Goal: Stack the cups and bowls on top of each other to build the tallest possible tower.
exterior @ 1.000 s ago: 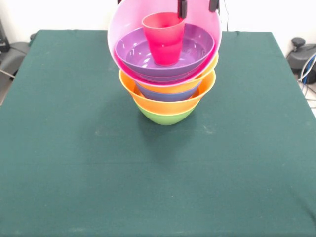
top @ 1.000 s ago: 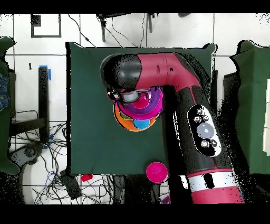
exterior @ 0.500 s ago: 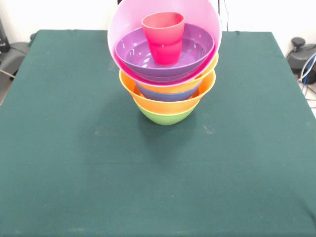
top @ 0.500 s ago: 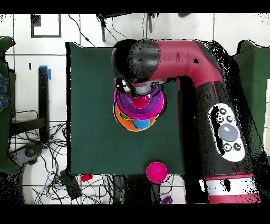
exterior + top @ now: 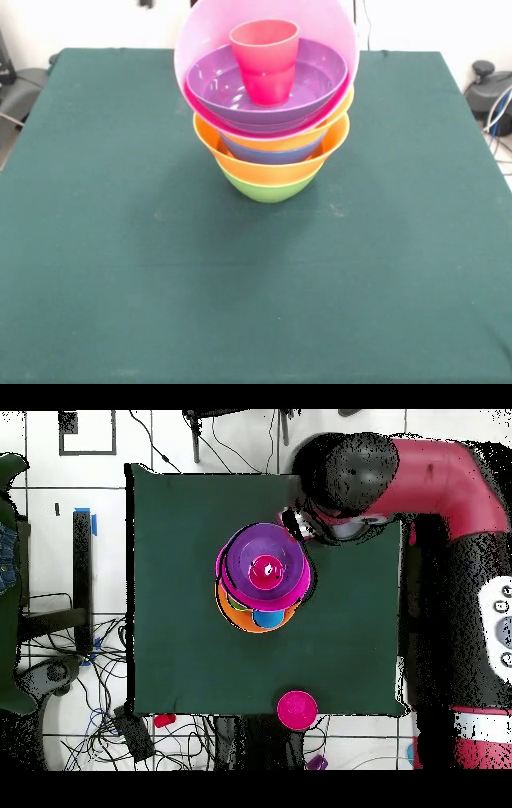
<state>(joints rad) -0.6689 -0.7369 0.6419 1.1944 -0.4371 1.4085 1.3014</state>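
Note:
The tower stands at the table's far middle. Its base is a green bowl (image 5: 268, 190), with an orange bowl (image 5: 240, 166), a blue bowl (image 5: 272, 154) and a second orange bowl (image 5: 316, 138) nested above it. On top leans a large pink bowl (image 5: 210, 36), tilted toward the camera, holding the purple bowl (image 5: 320, 80). A red cup (image 5: 266, 60) stands upright in the purple bowl (image 5: 280, 569). My gripper (image 5: 145, 3) shows only as a dark tip at the top edge, left of the tower and touching nothing. From above, its fingers show beside the tower.
A small red bowl (image 5: 297, 708) sits alone at the table's edge (image 5: 200, 709) on the robot's side. Cables and small items lie on the floor (image 5: 100, 674) around the table.
The arm has swung off the tower toward the table's corner. The gripper rose from beside the red cup and moved away. The cup and the tower stayed in place.

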